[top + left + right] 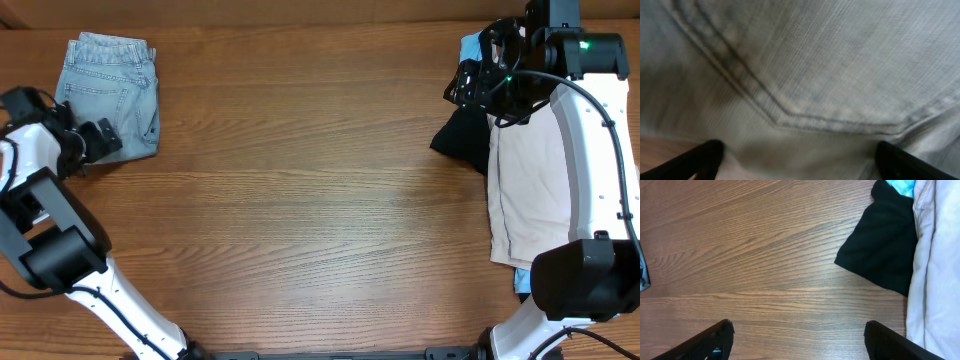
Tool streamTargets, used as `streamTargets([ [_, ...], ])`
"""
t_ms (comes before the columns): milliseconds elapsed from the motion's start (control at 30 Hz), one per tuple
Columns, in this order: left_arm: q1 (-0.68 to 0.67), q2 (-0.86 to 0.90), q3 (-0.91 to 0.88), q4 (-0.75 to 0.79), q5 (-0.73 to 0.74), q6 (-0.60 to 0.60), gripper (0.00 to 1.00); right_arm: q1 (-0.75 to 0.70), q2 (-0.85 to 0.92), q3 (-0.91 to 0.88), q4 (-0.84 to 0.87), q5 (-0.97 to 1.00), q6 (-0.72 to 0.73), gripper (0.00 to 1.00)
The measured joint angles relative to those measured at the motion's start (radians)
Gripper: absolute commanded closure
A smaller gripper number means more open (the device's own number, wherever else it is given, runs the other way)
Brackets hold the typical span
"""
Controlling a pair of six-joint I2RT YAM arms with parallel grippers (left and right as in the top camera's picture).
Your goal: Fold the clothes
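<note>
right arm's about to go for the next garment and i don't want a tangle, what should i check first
1. Jeans folded, lying far left: ok.
2. Left gripper open, holding nothing: ok.
3. Left gripper clear of the denim: cannot tell, the wrist view is too close.
4. Right gripper open over bare table: ok.
5. Black garment lying free: not ok, its edge runs under the beige garment.
6. Folding space mid-table: ok.

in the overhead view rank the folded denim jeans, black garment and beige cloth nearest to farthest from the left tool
1. folded denim jeans, far left, right at the left tool
2. black garment, right side, toward the table's middle
3. beige cloth, far right
</note>
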Motion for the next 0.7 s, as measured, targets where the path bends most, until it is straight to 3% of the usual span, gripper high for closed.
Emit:
streamTargets([
  [700, -0.073, 0.026, 0.002, 0.165, -0.094, 0.051, 0.00, 0.000, 0.000, 0.000, 0.003, 0.000, 0.000, 0.13],
])
